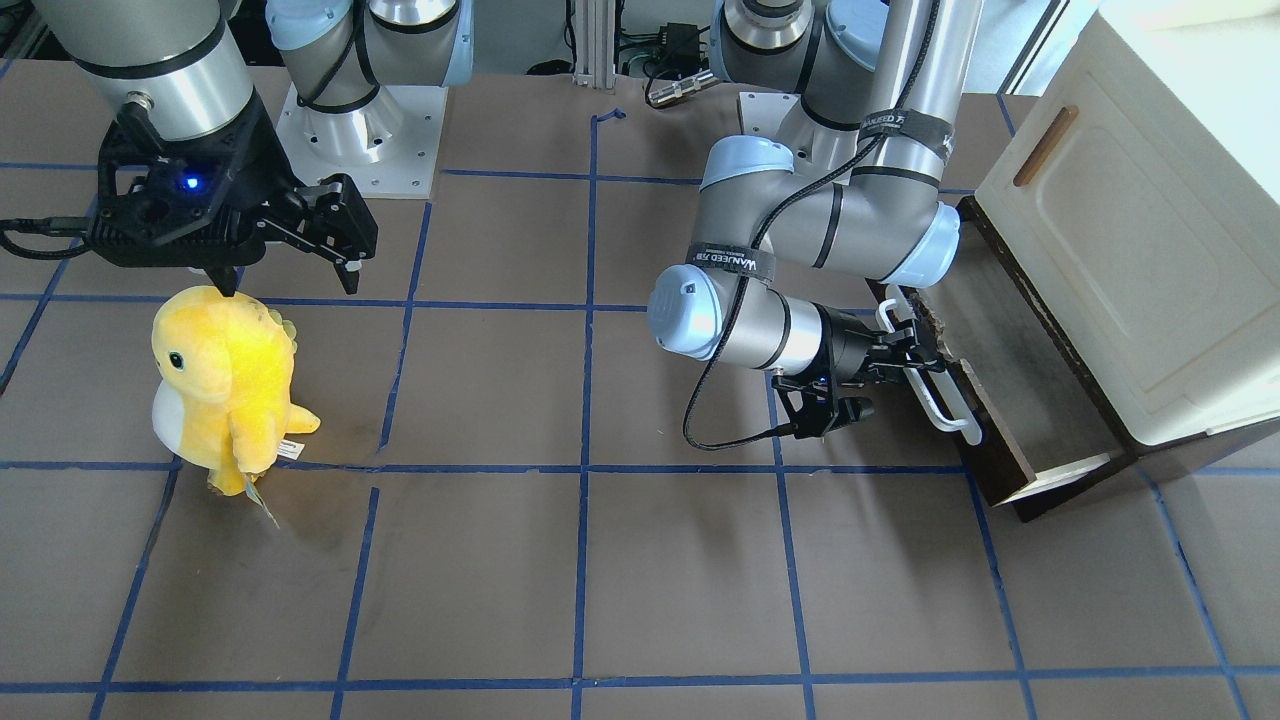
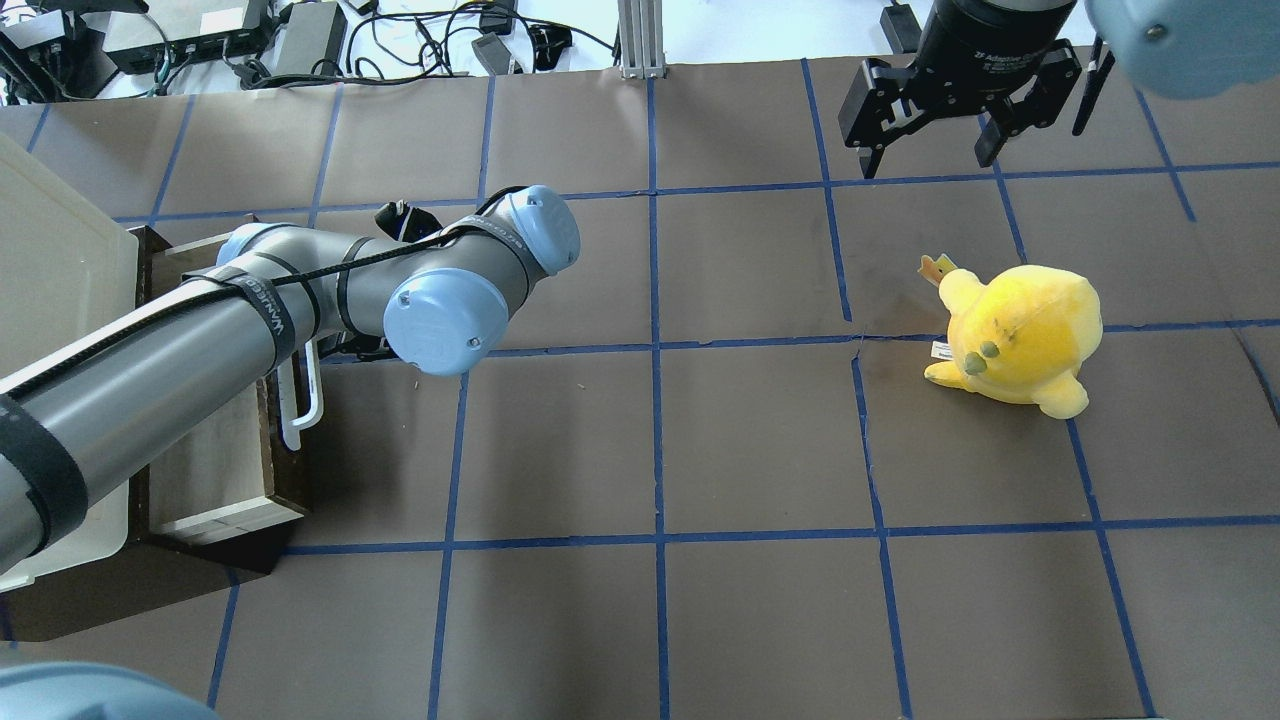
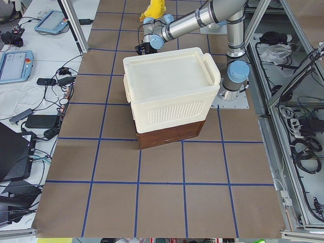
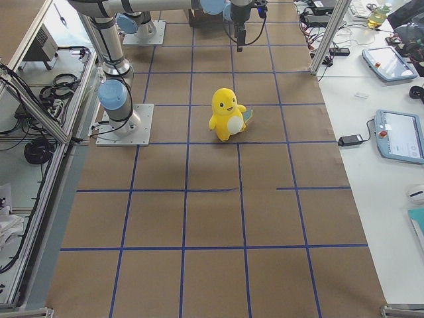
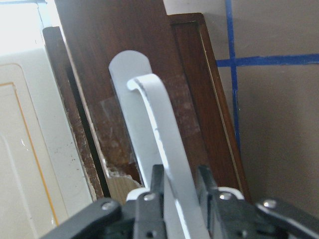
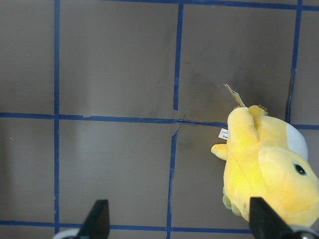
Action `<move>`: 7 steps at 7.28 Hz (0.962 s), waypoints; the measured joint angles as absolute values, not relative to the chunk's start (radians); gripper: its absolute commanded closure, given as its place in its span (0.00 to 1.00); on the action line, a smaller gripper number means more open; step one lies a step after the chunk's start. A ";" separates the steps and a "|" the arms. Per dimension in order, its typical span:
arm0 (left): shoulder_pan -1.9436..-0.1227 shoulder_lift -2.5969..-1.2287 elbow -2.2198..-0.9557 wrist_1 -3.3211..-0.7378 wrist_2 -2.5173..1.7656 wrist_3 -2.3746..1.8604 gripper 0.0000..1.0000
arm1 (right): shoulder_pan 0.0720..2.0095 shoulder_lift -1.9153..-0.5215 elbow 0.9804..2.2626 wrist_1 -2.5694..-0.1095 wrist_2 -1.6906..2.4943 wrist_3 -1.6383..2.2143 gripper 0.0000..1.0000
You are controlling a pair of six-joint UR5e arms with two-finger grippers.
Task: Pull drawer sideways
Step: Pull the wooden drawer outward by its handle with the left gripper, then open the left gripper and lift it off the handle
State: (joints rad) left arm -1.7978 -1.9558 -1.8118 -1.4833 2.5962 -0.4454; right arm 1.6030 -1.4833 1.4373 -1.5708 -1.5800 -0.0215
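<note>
At left end of desk (image 1: 500, 580), left pincer (image 5: 180, 191) is opening around white bar handle (image 1: 947, 405) of drawer (image 1: 1035, 400); drawer front is facing desk centre, long axis running away from robot. Right pincer (image 2: 926, 160) is hanging open.

Both the left arm (image 2: 150, 370) and the right arm (image 1: 150, 60) are smooth silver-grey tubes linked by fat round joints with pale blue caps (image 2: 445, 325) that carry small screws, and each rises from a pale metal base plate (image 1: 360, 140) dotted with bolt holes. A black cable (image 1: 720, 390) runs along the left arm, bound by black straps (image 1: 722, 262) with white lettering. The left tool (image 1: 925, 358) and right tool (image 1: 290, 287) are black with slim linked fingers, the right one bearing white print and a small blue light (image 1: 188, 183).
</note>
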 measured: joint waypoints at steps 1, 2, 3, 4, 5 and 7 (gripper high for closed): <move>-1.798 -1.956 -1.810 -1.480 2.597 -0.445 0.02 | 1.603 -1.483 1.437 -1.571 -1.580 -0.021 0.00; -1.800 -1.956 -1.801 -1.477 2.595 -0.443 0.02 | 1.603 -1.483 1.437 -1.571 -1.580 -0.021 0.00; -1.807 -1.955 -1.776 -1.475 2.584 -0.424 0.02 | 1.603 -1.483 1.437 -1.571 -1.580 -0.021 0.00; -1.820 -1.951 -1.722 -1.474 2.529 -0.377 0.00 | 1.603 -1.483 1.437 -1.571 -1.580 -0.021 0.00; -1.829 -1.940 -1.646 -1.475 2.428 -0.322 0.00 | 1.603 -1.483 1.437 -1.571 -1.580 -0.022 0.00; -1.829 -1.902 -1.505 -1.475 2.195 -0.239 0.00 | 1.603 -1.483 1.437 -1.571 -1.580 -0.021 0.00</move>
